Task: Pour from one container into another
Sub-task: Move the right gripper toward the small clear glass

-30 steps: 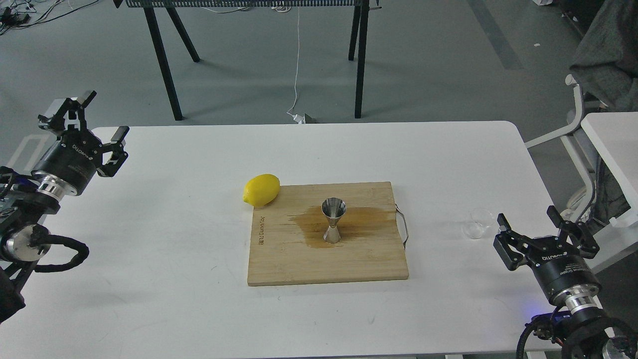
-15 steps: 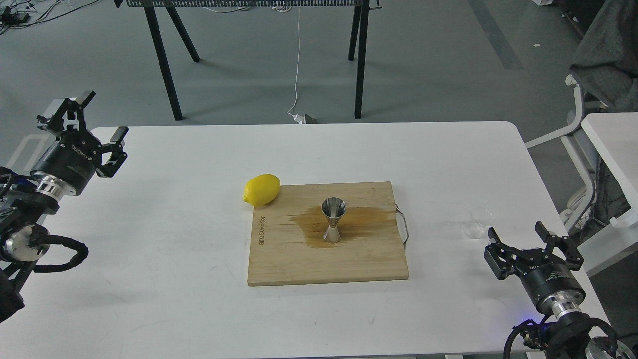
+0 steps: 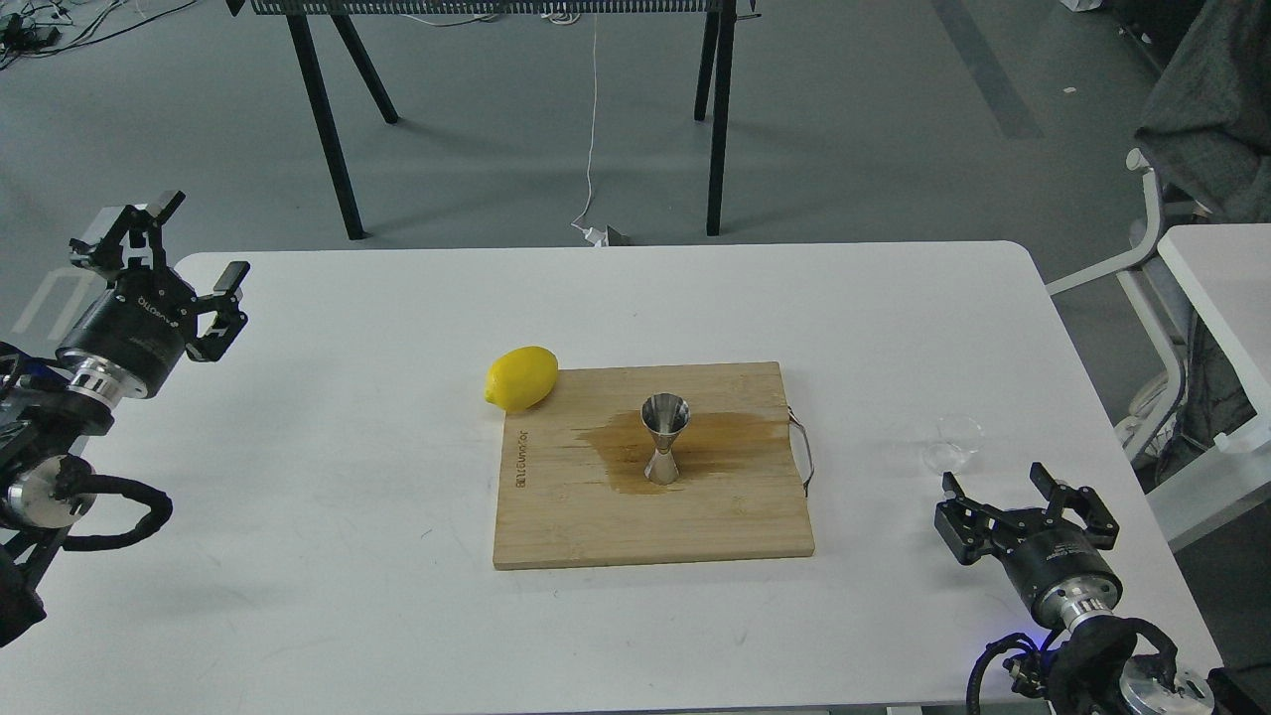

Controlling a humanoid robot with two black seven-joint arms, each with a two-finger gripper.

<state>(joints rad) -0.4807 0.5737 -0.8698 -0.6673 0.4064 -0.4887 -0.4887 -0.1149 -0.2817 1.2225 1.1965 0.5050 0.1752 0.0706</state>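
The steel jigger point(image 3: 663, 438) stands upright near the middle of the wooden cutting board point(image 3: 556, 516), inside a dark wet stain. Off to the right on the white table sits the small clear glass cup point(image 3: 951, 443), upright and apart from everything. My right gripper point(image 3: 998, 479) is open just in front of the cup, nearer to me, with nothing between its fingers. At the table's far left edge my left gripper point(image 3: 194, 233) is open and holds nothing, far from both containers.
A yellow lemon point(image 3: 521, 378) lies touching the board's back left corner. A thin wire handle point(image 3: 800, 452) sticks out of the board's right side. Black table legs stand on the floor beyond the table; a white chair and second table are at right.
My right gripper has come down toward the table, staying open. The left gripper shifted slightly left and down. Cup, jigger and lemon have not moved.
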